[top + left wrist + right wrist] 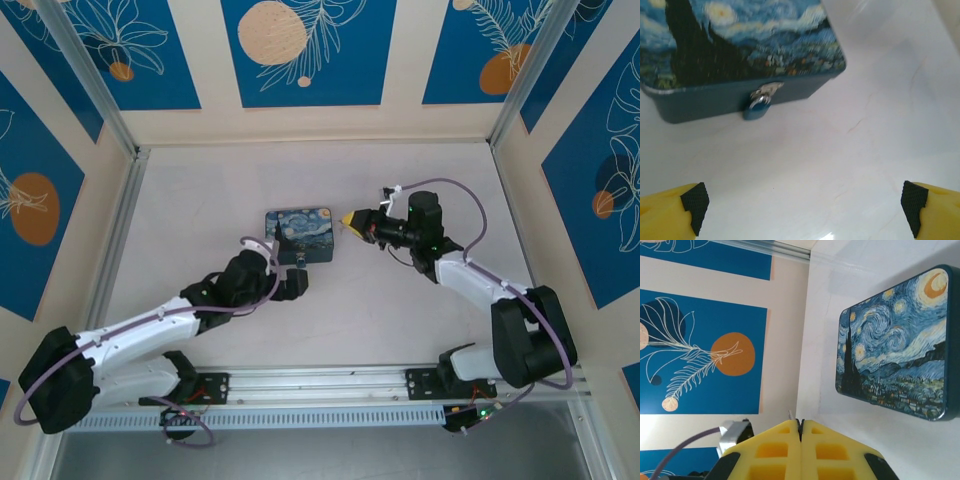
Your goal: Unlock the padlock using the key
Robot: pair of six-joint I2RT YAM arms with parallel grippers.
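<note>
- The white table holds the painted tin.
- My left gripper is wide open, near the tin's front.
- My right gripper is pinched shut beside the tin.
- The padlock (tiny, blue) hangs on the tin's front.
</note>
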